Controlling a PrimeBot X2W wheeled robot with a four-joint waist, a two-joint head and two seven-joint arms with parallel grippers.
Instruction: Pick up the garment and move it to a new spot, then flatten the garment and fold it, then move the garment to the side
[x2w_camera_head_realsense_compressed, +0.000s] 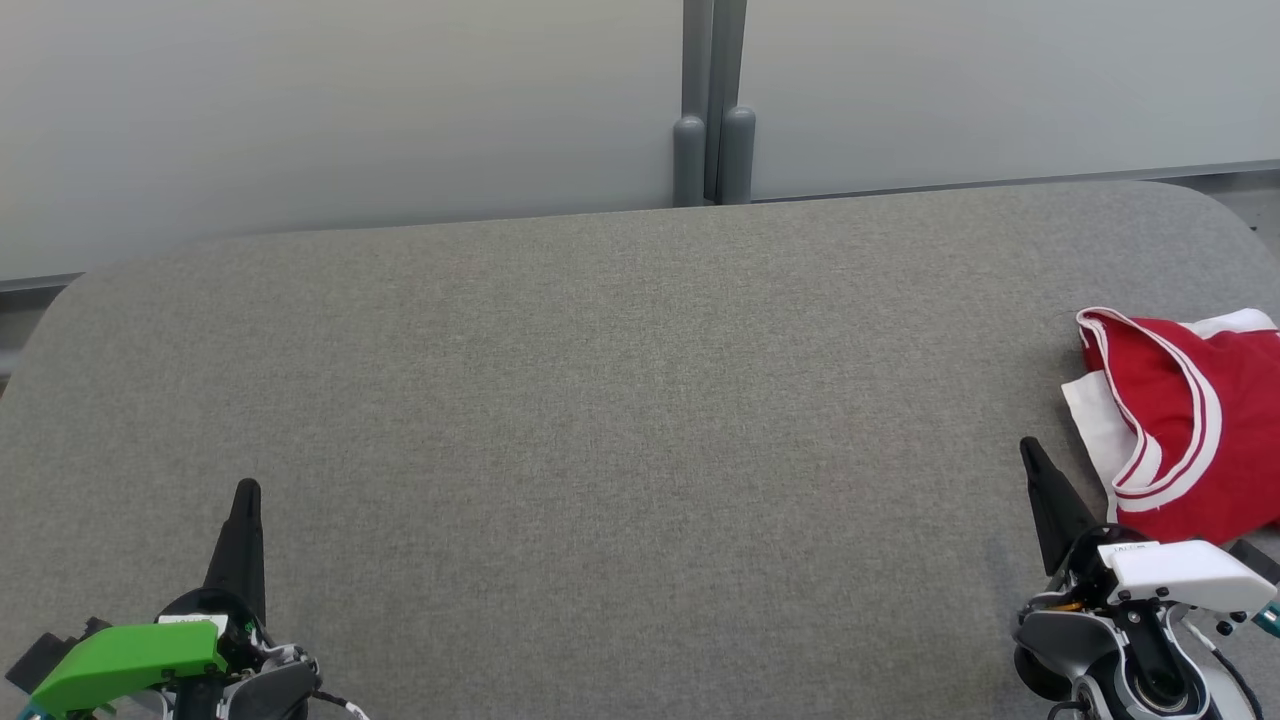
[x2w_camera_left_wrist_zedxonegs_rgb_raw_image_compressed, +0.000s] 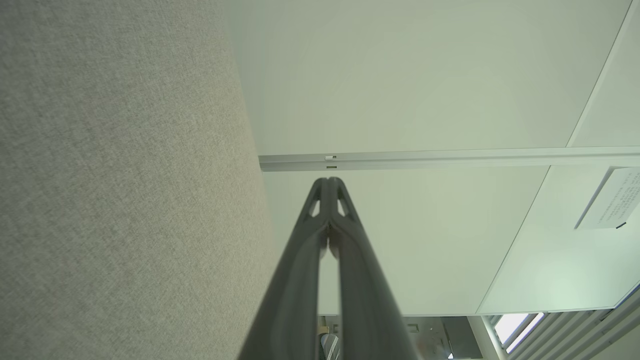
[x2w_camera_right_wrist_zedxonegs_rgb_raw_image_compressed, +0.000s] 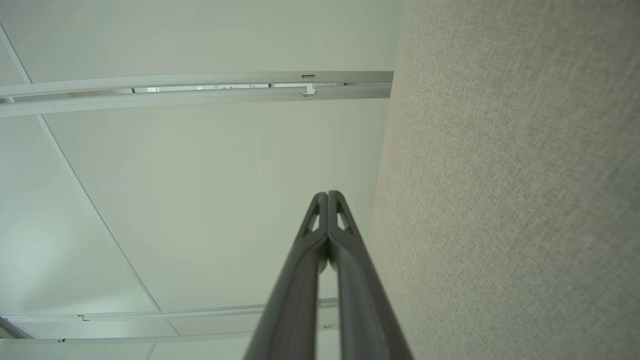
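A: Grippers?
B: Left gripper (x2w_camera_head_realsense_compressed: 246, 492) lower left, right gripper (x2w_camera_head_realsense_compressed: 1030, 450) lower right. Both pinched closed, empty.
A: Garment?
B: Red-and-white garment (x2w_camera_head_realsense_compressed: 1190, 430) bunched at right edge of frame on grey table (x2w_camera_head_realsense_compressed: 600, 400), just up-right of right gripper. Well apart from left. Cropped, long axis unclear. Likely a right-arm reach.

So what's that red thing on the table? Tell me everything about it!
It's a red garment with white stripes along a curved edge and a plain white part poking out on its left. It looks like soft, smooth cloth. It lies bunched up, not flat or folded, at the right edge of the gray table, partly cut off by the picture. The shut right gripper sits close beside it without holding it.
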